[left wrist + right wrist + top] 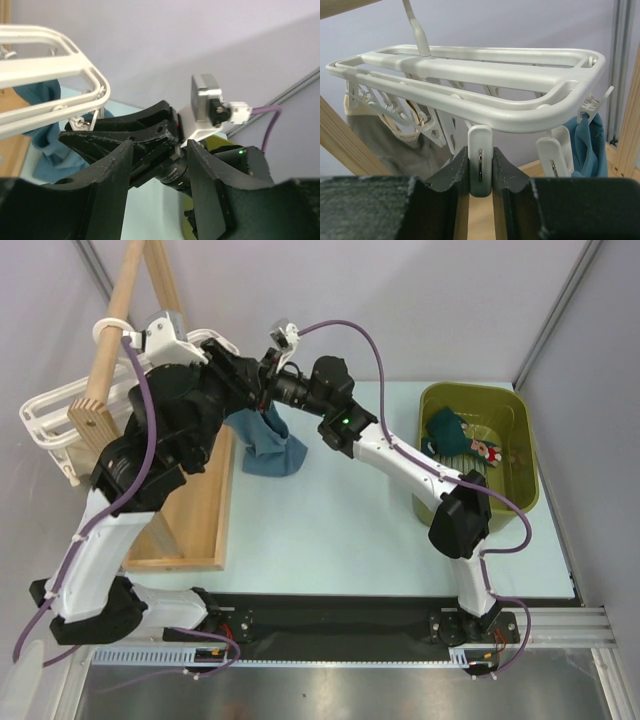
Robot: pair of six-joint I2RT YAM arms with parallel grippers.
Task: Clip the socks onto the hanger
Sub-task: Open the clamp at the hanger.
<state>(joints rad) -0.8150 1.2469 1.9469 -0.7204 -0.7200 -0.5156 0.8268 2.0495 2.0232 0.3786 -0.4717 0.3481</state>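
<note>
Overhead, the pale bench (340,530) carries a wooden rack (195,530) on the side where both arms reach, and a green bin (526,420) well away from both pincers, back near the right arm's elbow. The white hanger (470,62) hangs from the rack, and its barred frame sits just above the right pincer (480,170). That pincer is pressed together on either side of a small white clip (480,140) dangling under the frame's near bar. Just beside it, to the right in the wrist view, a steel-blue sock (587,145) hangs limp from a corner clip, and on the far left a beige cloth (385,145) droops under the frame. The left pincer (160,150) is spread and holds nothing, sitting close behind the right one and facing it, below the hanger's corner. The teal socks (448,430), one with a red-and-white motif, lie crumpled in the bin, far from both pincers. They are probably light, soft and floppy, so the best hold is likely a bunched pinch at the cuff, with an edge left free to feed into the clip. The hanger looks light and likely to swing when pushed.
</note>
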